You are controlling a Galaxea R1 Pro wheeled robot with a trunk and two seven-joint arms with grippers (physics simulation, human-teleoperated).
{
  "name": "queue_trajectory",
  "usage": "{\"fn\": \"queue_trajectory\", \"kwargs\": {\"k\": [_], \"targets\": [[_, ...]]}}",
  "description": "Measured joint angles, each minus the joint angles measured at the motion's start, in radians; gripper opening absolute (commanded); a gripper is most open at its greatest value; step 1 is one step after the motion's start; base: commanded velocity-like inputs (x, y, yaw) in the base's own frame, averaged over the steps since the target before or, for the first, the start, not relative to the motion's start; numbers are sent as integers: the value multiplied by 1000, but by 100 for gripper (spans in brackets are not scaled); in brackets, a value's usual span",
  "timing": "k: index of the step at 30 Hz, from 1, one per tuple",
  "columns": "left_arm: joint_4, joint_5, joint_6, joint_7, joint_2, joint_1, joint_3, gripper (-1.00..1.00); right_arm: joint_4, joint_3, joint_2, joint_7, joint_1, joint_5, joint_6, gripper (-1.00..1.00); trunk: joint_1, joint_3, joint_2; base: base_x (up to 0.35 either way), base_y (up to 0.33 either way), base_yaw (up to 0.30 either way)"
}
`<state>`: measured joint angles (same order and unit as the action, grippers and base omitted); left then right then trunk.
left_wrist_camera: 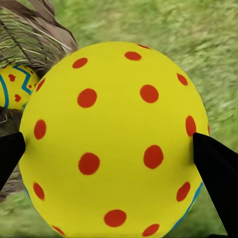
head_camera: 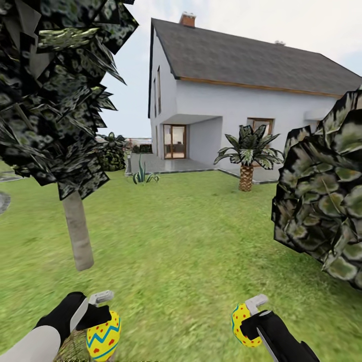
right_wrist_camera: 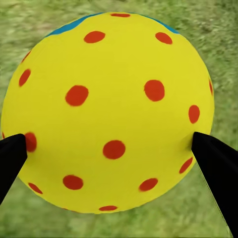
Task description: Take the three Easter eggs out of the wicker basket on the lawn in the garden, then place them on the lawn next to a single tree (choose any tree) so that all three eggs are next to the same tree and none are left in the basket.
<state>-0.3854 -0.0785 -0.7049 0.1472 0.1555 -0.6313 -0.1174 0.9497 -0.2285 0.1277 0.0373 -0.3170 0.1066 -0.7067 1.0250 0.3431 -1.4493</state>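
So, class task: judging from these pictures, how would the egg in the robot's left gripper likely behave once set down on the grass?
The egg looks smooth and round, so it would probably roll if nudged. The grass appears flat, which may check it. The left gripper grips it by two narrow fingers at its sides, so it might slip. It keeps its shape, suggesting stiffness.

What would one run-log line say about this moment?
left claw: shut on egg | right claw: shut on second egg | third egg: in basket | tree trunk: ahead-left
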Motion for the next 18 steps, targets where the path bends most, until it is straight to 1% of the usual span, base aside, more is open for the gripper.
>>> {"fn": "queue_trajectory", "kwargs": {"k": [2,4,7,18], "targets": [[0,0,0,0,0,0,0,-100,0,2,1,1,0,-2,0,-100,0,0,0,47,-317,194],[0,0,5,1,0,0,-1,-100,0,4,4,2,0,-8,0,-100,0,0,0,142,-293,41],[0,3,19,2,-1,0,-1,-100,0,4,5,2,0,-9,0,-100,0,0,0,174,-281,6],[0,3,20,3,-1,0,-1,-100,0,3,1,2,0,-11,-2,-100,0,0,0,180,-278,-12]]}}
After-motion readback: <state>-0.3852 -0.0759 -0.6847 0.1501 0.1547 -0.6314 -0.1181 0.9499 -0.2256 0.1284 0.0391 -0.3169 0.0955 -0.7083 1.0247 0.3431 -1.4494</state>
